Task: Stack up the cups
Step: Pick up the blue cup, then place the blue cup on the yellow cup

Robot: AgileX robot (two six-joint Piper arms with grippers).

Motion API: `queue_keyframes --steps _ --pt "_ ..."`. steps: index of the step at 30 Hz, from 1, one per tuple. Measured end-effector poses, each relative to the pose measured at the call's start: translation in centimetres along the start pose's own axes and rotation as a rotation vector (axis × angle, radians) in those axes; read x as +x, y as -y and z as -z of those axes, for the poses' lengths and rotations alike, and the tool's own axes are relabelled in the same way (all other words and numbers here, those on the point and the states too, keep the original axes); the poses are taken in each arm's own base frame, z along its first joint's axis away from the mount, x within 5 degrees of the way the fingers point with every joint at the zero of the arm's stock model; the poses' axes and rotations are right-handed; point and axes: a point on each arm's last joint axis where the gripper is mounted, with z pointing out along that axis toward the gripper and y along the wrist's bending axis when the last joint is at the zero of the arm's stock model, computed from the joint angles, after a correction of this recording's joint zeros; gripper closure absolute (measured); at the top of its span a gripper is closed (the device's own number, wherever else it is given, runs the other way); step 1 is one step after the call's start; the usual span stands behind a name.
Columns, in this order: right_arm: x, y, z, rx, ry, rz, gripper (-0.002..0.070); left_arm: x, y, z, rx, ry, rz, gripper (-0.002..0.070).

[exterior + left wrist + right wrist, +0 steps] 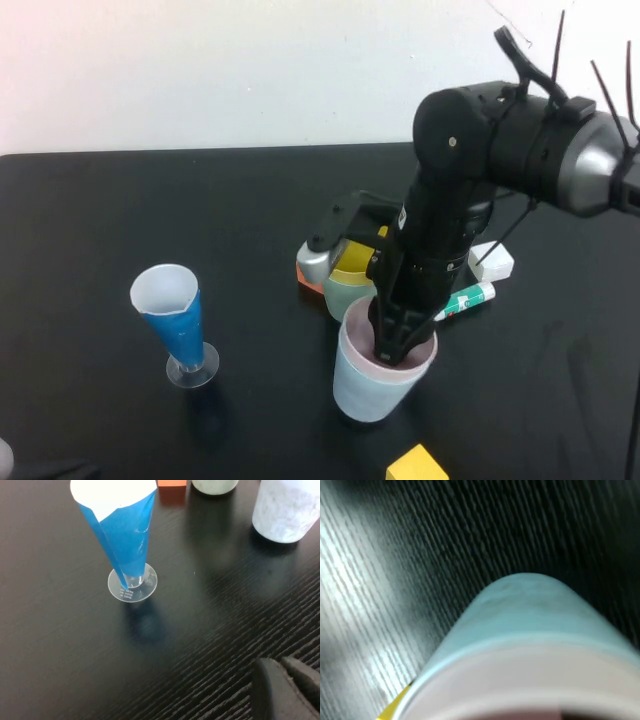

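A pink cup (352,318) sits nested inside a light blue cup (365,385) at the front middle of the black table. My right gripper (392,345) reaches down into the pink cup's mouth. Just behind, a yellow cup (352,262) sits inside a sage green cup (345,295). The right wrist view shows the light blue cup's wall (530,610) and the pink rim (530,680) very close. My left gripper (282,690) is shut and empty, low over the table at the front left. The left wrist view shows the light blue cup (287,510) and the green cup's base (215,485).
A narrow blue-and-white cone glass (175,320) with a clear foot stands at the left, also in the left wrist view (122,530). An orange block (312,265), a white box (492,260) and a green-white tube (468,298) lie near the cups. A yellow block (417,465) sits at the front edge.
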Motion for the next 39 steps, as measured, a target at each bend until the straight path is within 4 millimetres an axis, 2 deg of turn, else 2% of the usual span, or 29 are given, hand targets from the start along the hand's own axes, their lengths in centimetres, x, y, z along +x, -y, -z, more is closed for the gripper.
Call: queue_keyframes --steps 2,5,14,17,19,22,28,31,39 --pt "0.0 0.0 0.1 0.003 0.001 0.001 0.0608 0.0 0.0 0.0 0.000 0.000 0.000 0.0673" --pt "-0.1 -0.4 1.8 0.028 0.035 0.017 0.0624 0.1 0.0 0.0 0.001 -0.006 0.000 0.0673" --pt "0.5 -3.5 13.5 0.249 0.265 0.108 0.0625 0.5 -0.1 0.0 -0.005 -0.053 -0.014 0.0673" --pt "0.2 -3.3 15.6 0.346 0.301 0.119 0.0626 0.5 -0.2 0.0 -0.019 -0.055 -0.028 0.0673" --pt "-0.2 -2.7 15.8 0.388 0.307 0.116 0.0626 0.5 -0.3 0.0 -0.029 -0.056 -0.039 0.0673" --pt "-1.2 -1.4 15.1 0.427 0.292 0.094 0.0626 0.5 -0.4 0.0 -0.039 -0.058 -0.050 0.0673" --pt "-3.2 1.7 10.5 0.421 0.194 0.030 0.0626 0.6 -0.4 0.0 -0.043 -0.068 -0.055 0.0673" --pt "-3.8 2.5 9.2 0.410 0.175 0.016 0.0623 0.7 -0.4 0.0 -0.042 -0.077 -0.055 0.0673" --pt "-3.9 2.5 9.4 0.413 0.172 -0.001 0.0528 0.9 -0.4 0.1 -0.040 -0.101 -0.056 0.0673"
